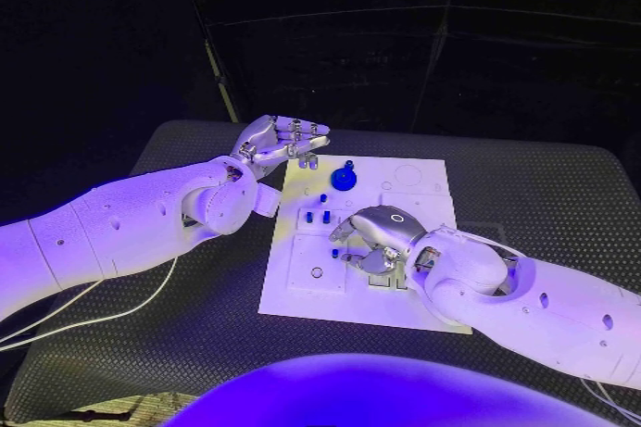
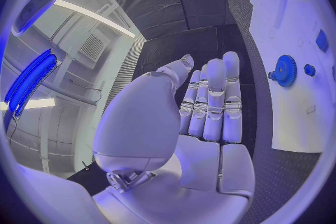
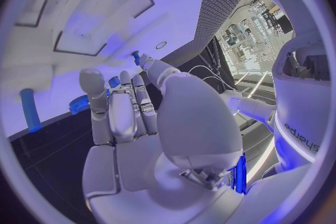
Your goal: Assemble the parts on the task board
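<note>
Head view gives us the whole task board (image 1: 368, 302) in the middle of the black table (image 1: 547, 195). Our left hand (image 1: 278, 142) hovers at the board's far left corner, fingers side by side, holding nothing. Our right hand (image 1: 374, 242) is curled low over the board's middle; we cannot tell whether it pinches anything. The blue gear (image 1: 345, 179) lies near the far edge. Left wrist view adds the gear's teeth (image 2: 285, 71). Right wrist view shows extended fingers (image 3: 122, 109) and a small blue peg (image 3: 136, 56) beside a fingertip, contact unclear.
</note>
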Robot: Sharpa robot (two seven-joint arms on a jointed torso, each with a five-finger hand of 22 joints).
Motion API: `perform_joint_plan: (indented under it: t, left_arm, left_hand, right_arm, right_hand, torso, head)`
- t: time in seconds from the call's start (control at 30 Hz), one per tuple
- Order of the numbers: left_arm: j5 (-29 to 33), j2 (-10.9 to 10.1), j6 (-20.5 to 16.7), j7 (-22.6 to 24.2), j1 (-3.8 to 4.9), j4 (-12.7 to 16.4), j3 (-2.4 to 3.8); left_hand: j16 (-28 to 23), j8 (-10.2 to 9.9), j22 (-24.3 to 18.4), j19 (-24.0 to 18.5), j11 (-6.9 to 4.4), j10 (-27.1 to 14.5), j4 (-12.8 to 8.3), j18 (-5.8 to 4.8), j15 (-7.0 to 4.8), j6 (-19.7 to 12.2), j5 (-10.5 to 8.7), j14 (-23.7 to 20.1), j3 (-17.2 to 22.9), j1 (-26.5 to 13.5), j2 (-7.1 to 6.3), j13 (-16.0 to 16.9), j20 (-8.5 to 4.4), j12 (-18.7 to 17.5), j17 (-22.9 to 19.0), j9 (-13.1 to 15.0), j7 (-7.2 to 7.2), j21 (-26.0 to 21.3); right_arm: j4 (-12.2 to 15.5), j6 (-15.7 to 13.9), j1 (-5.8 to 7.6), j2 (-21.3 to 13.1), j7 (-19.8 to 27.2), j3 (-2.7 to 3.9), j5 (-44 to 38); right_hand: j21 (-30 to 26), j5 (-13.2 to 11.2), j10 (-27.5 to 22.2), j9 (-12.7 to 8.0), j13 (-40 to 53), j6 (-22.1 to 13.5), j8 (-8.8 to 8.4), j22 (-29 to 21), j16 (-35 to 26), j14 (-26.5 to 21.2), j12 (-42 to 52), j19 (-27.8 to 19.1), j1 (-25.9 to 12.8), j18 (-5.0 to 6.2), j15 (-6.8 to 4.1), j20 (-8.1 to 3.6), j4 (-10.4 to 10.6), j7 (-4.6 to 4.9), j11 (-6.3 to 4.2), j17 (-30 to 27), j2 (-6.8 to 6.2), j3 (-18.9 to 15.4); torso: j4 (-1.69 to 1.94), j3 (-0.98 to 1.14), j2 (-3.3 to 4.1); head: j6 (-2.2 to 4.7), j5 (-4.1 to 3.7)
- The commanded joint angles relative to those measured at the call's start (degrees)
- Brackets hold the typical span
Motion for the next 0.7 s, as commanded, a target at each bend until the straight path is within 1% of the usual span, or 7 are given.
perform_joint_plan:
  t: [0.03,0.1,0.13,0.3,0.43,0.53,0.7]
  left_arm:
    - [0.3,-0.1,0.8,0.0,0.09,0.0,0.08]
    - [0.3,-0.1,0.8,0.0,0.08,0.0,0.08]
    - [0.3,-0.1,0.9,0.0,0.08,0.0,0.08]
    - [0.3,-0.2,1.0,0.0,0.07,-0.1,0.07]
    - [0.3,-0.2,1.0,0.0,0.07,-0.2,0.06]
    - [0.3,-0.1,1.0,0.0,0.07,-0.2,0.06]
    - [0.3,0.0,1.0,0.0,0.07,-0.3,0.06]
  left_hand:
    - [-0.2,-0.1,-0.1,-0.1,0.05,-0.5,0.0,0.25,0.0,-0.3,0.18,-0.4,-0.2,-0.2,0.38,0.1,0.35,0.3,-0.1,0.0,0.07,-0.1]
    - [-0.2,-0.1,-0.1,-0.1,0.05,-0.5,0.0,0.25,0.0,-0.3,0.18,-0.4,-0.2,-0.2,0.38,0.1,0.35,0.3,-0.1,0.0,0.07,-0.1]
    - [-0.2,-0.1,-0.1,-0.1,0.05,-0.5,0.0,0.25,0.0,-0.3,0.18,-0.4,-0.2,-0.2,0.38,0.1,0.35,0.3,-0.1,0.0,0.07,-0.1]
    - [-0.2,-0.1,-0.1,-0.1,0.05,-0.6,0.0,0.26,0.0,-0.3,0.18,-0.4,-0.2,-0.2,0.4,0.1,0.36,0.3,-0.1,0.0,0.07,-0.2]
    - [-0.2,-0.1,-0.1,-0.1,0.05,-0.6,0.0,0.26,0.0,-0.3,0.18,-0.4,-0.3,-0.2,0.41,0.1,0.37,0.4,-0.1,0.0,0.07,-0.2]
    - [-0.2,-0.1,-0.1,-0.1,0.05,-0.6,0.0,0.26,0.0,-0.3,0.18,-0.4,-0.3,-0.2,0.41,0.1,0.37,0.4,-0.1,0.0,0.07,-0.2]
    - [-0.2,-0.1,-0.1,-0.1,0.05,-0.6,0.0,0.26,0.0,-0.3,0.18,-0.4,-0.3,-0.2,0.41,0.1,0.37,0.4,-0.1,0.0,0.07,-0.2]
  right_arm:
    - [2.4,-5.3,0.07,-2.1,1.6,0.08,1.4]
    - [3.5,-5.6,0.08,-3.5,1.4,0.33,2.0]
    - [4.1,-5.7,0.09,-4.3,1.3,0.89,2.4]
    - [5.2,-3.4,0.23,-7.5,-0.2,5.16,5.5]
    - [4.2,-0.8,0.92,-9.1,-1.3,6.89,6.5]
    - [2.8,1.3,1.41,-10.4,-1.1,7.68,7.0]
    - [1.4,4.3,1.63,-11.0,-1.1,8.05,6.6]
  right_hand:
    - [-0.3,0.4,-0.5,0.1,0.1,-0.1,0.31,0.1,-0.3,0.8,0.4,-0.1,0.0,0.88,0.31,-0.04,-0.1,0.18,-0.01,-0.2,0.17,-0.4]
    - [-0.3,0.6,-0.4,0.1,0.1,0.2,0.38,0.2,-0.4,0.8,0.9,0.0,0.0,0.87,0.28,-0.06,-0.1,0.19,-0.05,-0.3,0.25,-0.7]
    - [-0.3,0.6,-0.4,0.1,0.1,0.2,0.39,0.2,-0.4,0.8,0.9,0.0,0.0,0.87,0.28,-0.06,-0.1,0.19,-0.06,-0.3,0.26,-0.7]
    - [-0.2,0.6,-0.4,0.1,0.2,0.5,0.37,0.5,-0.5,0.7,2.0,0.4,-0.4,0.8,0.2,-0.13,0.1,0.02,-0.19,-0.4,0.03,-1.6]
    - [-0.4,1.6,-1.5,0.0,0.1,0.2,0.19,0.3,-0.4,0.8,2.8,0.5,-1.2,0.8,0.16,-0.19,0.5,-0.5,-0.25,-0.4,-0.76,-3.9]
    - [-1.8,2.6,-3.2,0.0,0.1,-0.5,0.2,-2.0,-1.1,0.5,3.9,-0.6,-0.9,1.14,0.24,-0.11,0.9,-0.75,-0.09,-1.6,-0.84,-6.9]
    - [-3.0,2.8,-5.4,0.0,0.0,-1.2,0.17,-3.7,-1.7,0.3,5.3,-1.2,0.5,1.36,0.46,0.07,1.3,-0.99,0.12,-2.5,-0.25,-10.3]
  torso:
    - [-0.08,0.0,-0.03]
    - [-0.12,0.0,-0.05]
    - [-0.13,-0.02,-0.07]
    - [-0.09,-0.04,-0.09]
    - [0.02,-0.11,-0.04]
    - [0.14,-0.15,0.02]
    - [0.09,-0.09,0.09]
  head:
    - [0.17,-0.06]
    - [0.38,-0.32]
    - [0.54,-0.54]
    - [1.23,-1.69]
    - [1.7,-2.21]
    - [1.93,-2.61]
    - [1.9,-2.74]
